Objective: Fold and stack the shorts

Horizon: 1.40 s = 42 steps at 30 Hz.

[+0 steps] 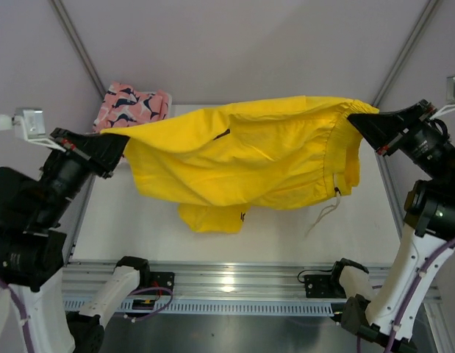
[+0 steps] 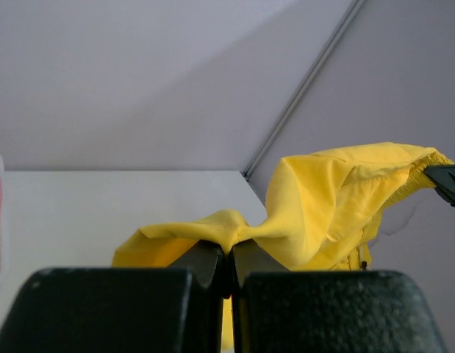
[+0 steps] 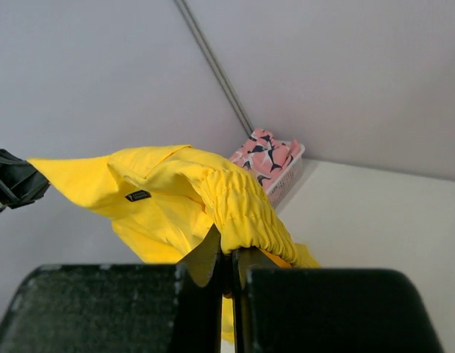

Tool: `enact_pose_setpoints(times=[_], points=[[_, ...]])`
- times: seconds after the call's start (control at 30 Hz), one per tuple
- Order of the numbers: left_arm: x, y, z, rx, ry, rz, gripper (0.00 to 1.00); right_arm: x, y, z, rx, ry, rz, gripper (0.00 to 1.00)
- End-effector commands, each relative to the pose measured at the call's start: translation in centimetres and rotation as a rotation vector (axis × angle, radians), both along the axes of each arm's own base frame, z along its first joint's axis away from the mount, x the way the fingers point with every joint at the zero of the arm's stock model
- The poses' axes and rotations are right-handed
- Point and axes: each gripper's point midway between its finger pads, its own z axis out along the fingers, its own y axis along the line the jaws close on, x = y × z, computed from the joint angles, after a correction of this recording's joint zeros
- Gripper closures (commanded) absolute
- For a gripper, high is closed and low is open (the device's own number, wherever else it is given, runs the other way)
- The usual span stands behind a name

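Note:
The yellow shorts (image 1: pixel 249 154) hang stretched in the air between my two grippers, above the white table (image 1: pixel 124 220). My left gripper (image 1: pixel 118 140) is shut on a corner of them at the left; in the left wrist view (image 2: pixel 231 248) the cloth bunches between its jaws. My right gripper (image 1: pixel 353 118) is shut on the elastic waistband at the right, also seen in the right wrist view (image 3: pixel 228 251). The pink shorts (image 1: pixel 131 104) with navy whale print lie in the white mesh basket (image 3: pixel 284 179) at the back left.
A white drawstring (image 1: pixel 324 213) dangles from the yellow shorts toward the table's right. Grey enclosure walls with metal struts (image 1: pixel 79 45) stand behind. The arm bases (image 1: pixel 131 272) sit on the rail at the near edge.

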Motion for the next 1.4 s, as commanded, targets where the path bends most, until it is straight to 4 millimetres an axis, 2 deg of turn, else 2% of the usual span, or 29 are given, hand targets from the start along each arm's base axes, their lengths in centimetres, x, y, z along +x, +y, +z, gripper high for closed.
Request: enact_pose_setpoints(times=[0.0,0.1,0.17,0.2,0.27,0.3,0.33,0.4,0.43,0.47,0.5,0.53,0.57,0.6,0.63,0.67,0.7,0.8,0.9,0.97,1.1,1.13,1.17,1.27,1.3,1.37], points=[[-4.9,0.4,4.0,0.023,-0.097,-0.018,1.0,-4.8,2.3,3.0,-0.046,-0.062,0.044,1.0],[-6.8,1.4,6.1,0.026,-0.146,0.035,1.0,-5.6,2.7,3.4,-0.045,-0.061,0.062,1.0],[-6.3,1.8,5.6,0.035,-0.115,0.06,1.0,-4.8,2.4,2.3,-0.016,-0.016,0.059,1.0],[-5.6,2.3,5.2,0.041,-0.099,0.092,1.0,-4.3,2.2,1.7,-0.004,0.01,0.059,1.0],[-3.1,2.3,2.9,0.056,-0.016,0.108,1.0,-2.5,1.4,-0.4,0.039,0.096,0.058,1.0],[-2.2,2.2,2.7,0.055,-0.011,0.111,1.0,-1.5,0.9,-1.3,0.06,0.137,0.057,1.0],[0.2,1.9,-0.2,0.067,0.076,0.107,1.0,0.0,0.3,-3.2,0.09,0.202,0.054,1.0],[2.8,1.4,-1.8,0.067,0.124,0.093,1.0,2.0,-0.7,-5.9,0.123,0.295,0.044,1.0],[4.9,0.9,-5.1,0.081,0.212,0.081,1.0,3.5,-1.4,-7.4,0.142,0.35,0.039,1.0],[6.0,0.7,-6.2,0.078,0.242,0.075,1.0,4.7,-2.0,-9.8,0.171,0.424,0.029,1.0],[7.8,0.5,-8.1,0.079,0.283,0.074,1.0,5.7,-2.7,-11.2,0.171,0.454,0.004,1.0],[8.6,0.5,-9.1,0.076,0.305,0.069,1.0,7.0,-3.3,-13.0,0.192,0.514,-0.003,1.0],[9.6,0.5,-11.0,0.069,0.351,0.067,1.0,7.8,-3.7,-14.9,0.21,0.568,-0.007,1.0],[10.9,0.6,-13.2,0.067,0.405,0.071,1.0,8.5,-4.0,-16.1,0.223,0.6,-0.011,1.0],[11.7,0.3,-13.5,0.057,0.4,0.047,1.0,9.6,-4.5,-17.6,0.241,0.645,-0.009,1.0],[12.3,0.2,-15.1,0.051,0.441,0.035,1.0,10.0,-4.6,-18.5,0.25,0.671,0.0,1.0],[13.0,0.1,-15.9,0.046,0.464,0.023,1.0,10.3,-4.7,-18.9,0.249,0.679,0.008,1.0],[13.4,-0.2,-15.8,0.031,0.444,0.005,1.0,10.4,-4.9,-18.5,0.219,0.642,0.0,1.0],[12.8,-0.3,-14.2,0.02,0.396,0.002,1.0,10.0,-4.6,-17.0,0.206,0.581,-0.005,1.0],[12.6,-0.6,-14.1,0.017,0.401,-0.017,1.0,9.9,-4.7,-16.8,0.199,0.571,-0.023,1.0],[12.6,-1.1,-15.7,0.012,0.439,-0.052,1.0,10.5,-4.8,-19.6,0.198,0.658,-0.035,1.0],[12.7,-1.1,-17.7,0.011,0.484,-0.053,1.0,10.5,-4.8,-20.9,0.206,0.694,-0.034,1.0],[12.6,-1.2,-17.7,0.011,0.475,-0.057,1.0,10.5,-4.9,-21.7,0.207,0.707,-0.044,1.0],[12.2,-1.3,-20.7,0.007,0.522,-0.067,1.0,10.2,-5.0,-24.4,0.201,0.755,-0.079,1.0],[12.2,-1.5,-20.9,0.008,0.516,-0.076,1.0,10.2,-4.9,-25.0,0.194,0.762,-0.088,1.0],[12.2,-1.7,-22.9,0.007,0.562,-0.095,1.0,10.5,-4.6,-27.0,0.189,0.811,-0.092,1.0]])
